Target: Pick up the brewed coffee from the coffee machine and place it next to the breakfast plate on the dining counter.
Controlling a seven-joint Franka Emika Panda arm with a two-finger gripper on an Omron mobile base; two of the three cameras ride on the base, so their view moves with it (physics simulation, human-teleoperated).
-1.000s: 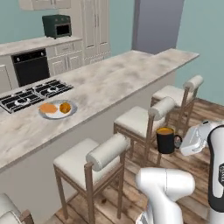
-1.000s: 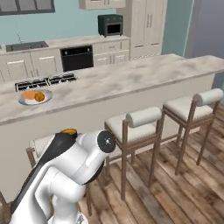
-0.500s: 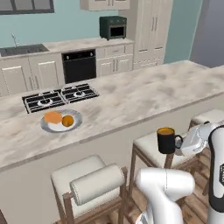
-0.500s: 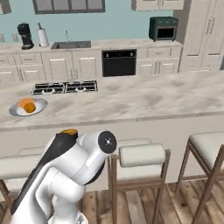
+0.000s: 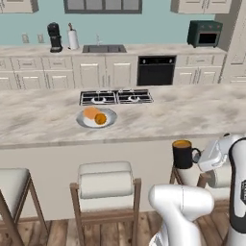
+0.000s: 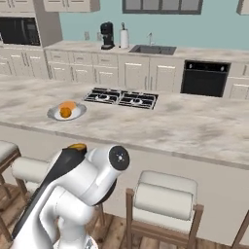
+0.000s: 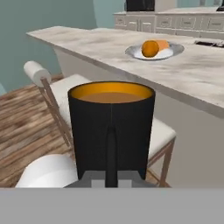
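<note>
Left base view – mug: the brewed coffee (image 5: 182,153) hangs in the air in front of the dining counter (image 5: 43,120), below its edge and well to the right of the breakfast plate (image 5: 96,118), above the stools (image 5: 106,181).
Left base view – tool: the tool (image 5: 198,155) is clamped narrow on the mug's handle, holding it upright.
Left base view – far wall: the coffee machine (image 5: 55,37) stands well behind the plate, beside a paper-towel roll (image 5: 73,39); the hob (image 5: 116,97) lies just behind the plate.
Right base view – plate: the breakfast plate (image 6: 66,112) sits on the dining counter (image 6: 194,126), left of the hob (image 6: 122,97); the coffee machine (image 6: 107,35) is far behind it.
Hand view – mug: the brewed coffee (image 7: 111,127) is full near the rim, handle toward the camera; the breakfast plate (image 7: 155,50) lies beyond it on the dining counter (image 7: 87,41).
Step advice: judged from this, the mug must rise above the counter edge before travelling toward the plate; keep it level, go slowly, and set it on bare marble just beside the plate, not touching its rim.
Writing: none can be read.
</note>
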